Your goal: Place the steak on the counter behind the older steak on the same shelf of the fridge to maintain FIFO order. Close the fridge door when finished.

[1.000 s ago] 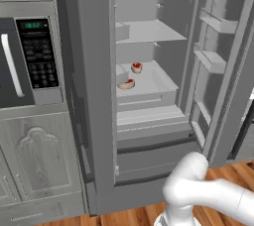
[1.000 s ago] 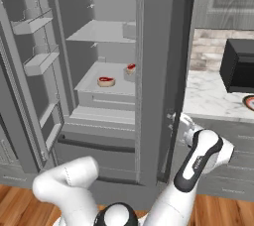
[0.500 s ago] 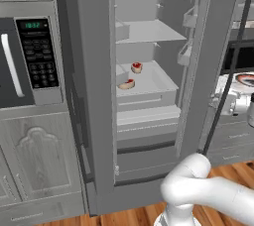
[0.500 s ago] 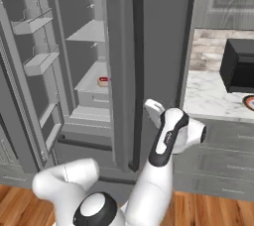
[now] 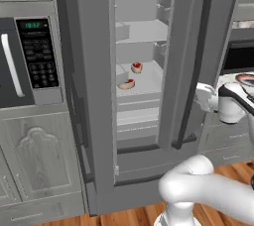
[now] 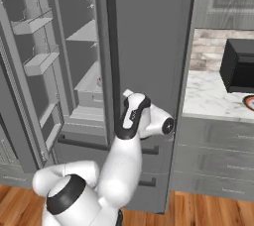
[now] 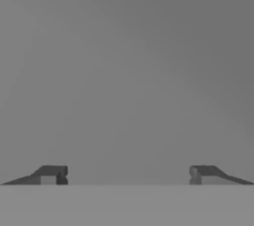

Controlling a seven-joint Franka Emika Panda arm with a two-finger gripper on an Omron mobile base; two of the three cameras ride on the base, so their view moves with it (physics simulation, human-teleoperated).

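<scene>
Fridge [image 5: 94, 71] door half-shut — narrow gap, two steaks [image 5: 131, 76] inside, pincer [image 7: 128, 174] spread

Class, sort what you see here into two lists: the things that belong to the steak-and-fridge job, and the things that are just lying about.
Belong to the job:
fridge
right fridge door, nearly shut
shelf
two steaks
gripper, jaws open against the door
counter

Just lying about:
microwave
black appliance
plate
</scene>
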